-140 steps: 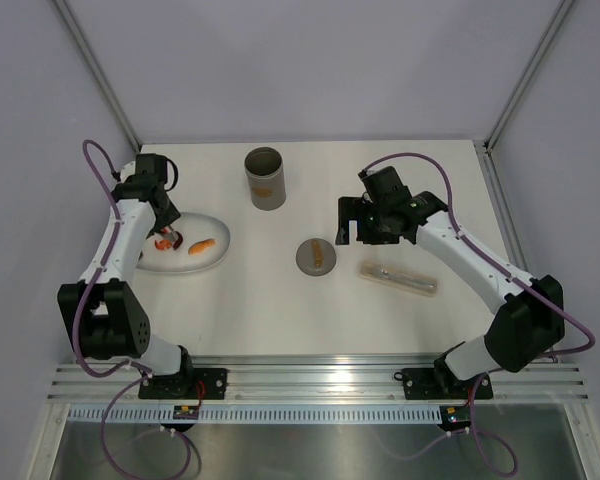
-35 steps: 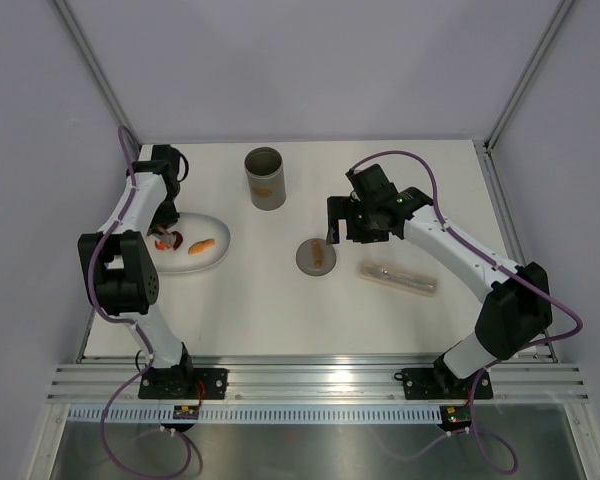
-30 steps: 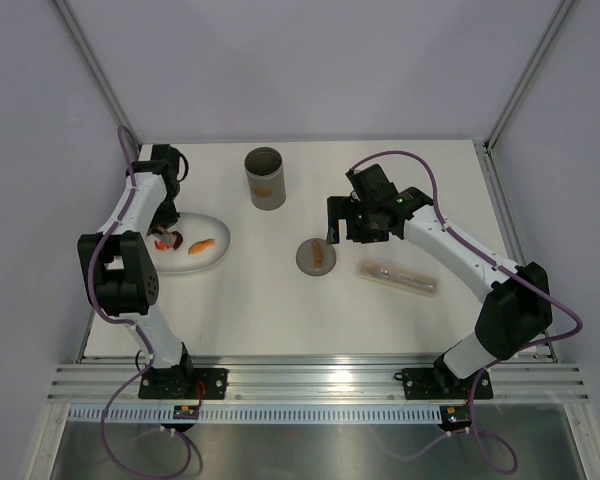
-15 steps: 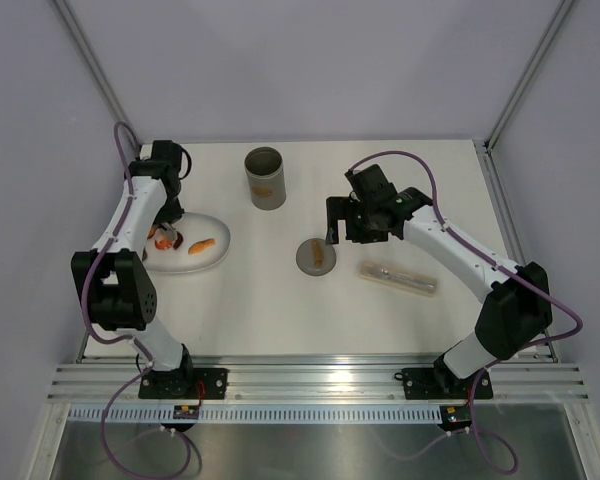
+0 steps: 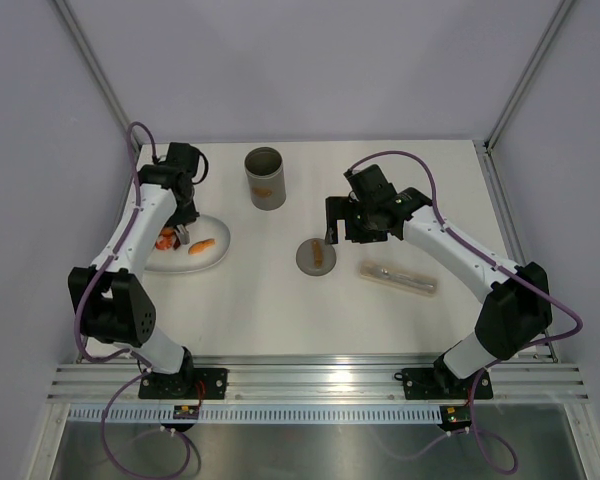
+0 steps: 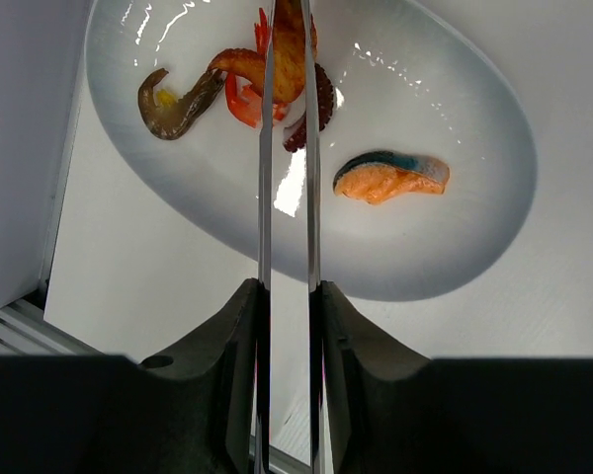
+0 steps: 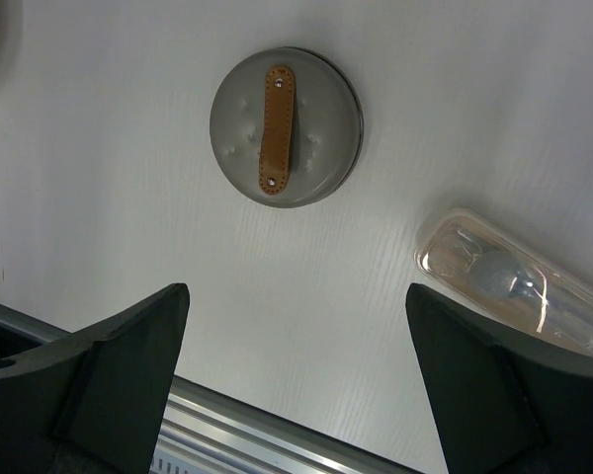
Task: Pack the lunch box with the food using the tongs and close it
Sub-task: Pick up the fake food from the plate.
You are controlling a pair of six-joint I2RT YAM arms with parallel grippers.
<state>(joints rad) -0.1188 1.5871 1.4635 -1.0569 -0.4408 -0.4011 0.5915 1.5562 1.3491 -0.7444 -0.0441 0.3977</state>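
Top external view, with both wrist views, stock listed by size.

1. Desk (image 5: 280,320): white; carries every item below.
2. Lunch box (image 5: 266,180): tall grey canister, upright and uncovered, at the far middle of the desk, well apart from the plate.
3. Plate (image 5: 208,262): white oval, at the left, holding all the food in sight.
4. Packet (image 5: 400,279): flat tan oblong in clear wrapping, right of the lid, untouched.
5. Lid (image 5: 316,257): round, grey, with a tan strap, flat on the desk between plate and packet.
6. Right hand (image 7: 296,331): spread fully wide and holding nothing, hovering above the lid.
7. Left hand (image 6: 287,301): above the plate, closed narrowly on the tongs (image 6: 264,217), one finger pressing each silver arm.
8. Food: a red-orange shrimp-like piece (image 6: 285,59) sits between the tong tips. Whether it has left the plate cannot be told. A salmon-coloured piece (image 6: 390,178) and a brownish curl (image 6: 173,104) lie loose.

Step in hand, by judgement: picking up the first piece, with nothing visibly packed yet. The next move calls for a steady squeeze, a lift clear of the rim, then a carry rightward to drop the piece into the canister mouth. The lid goes on last.
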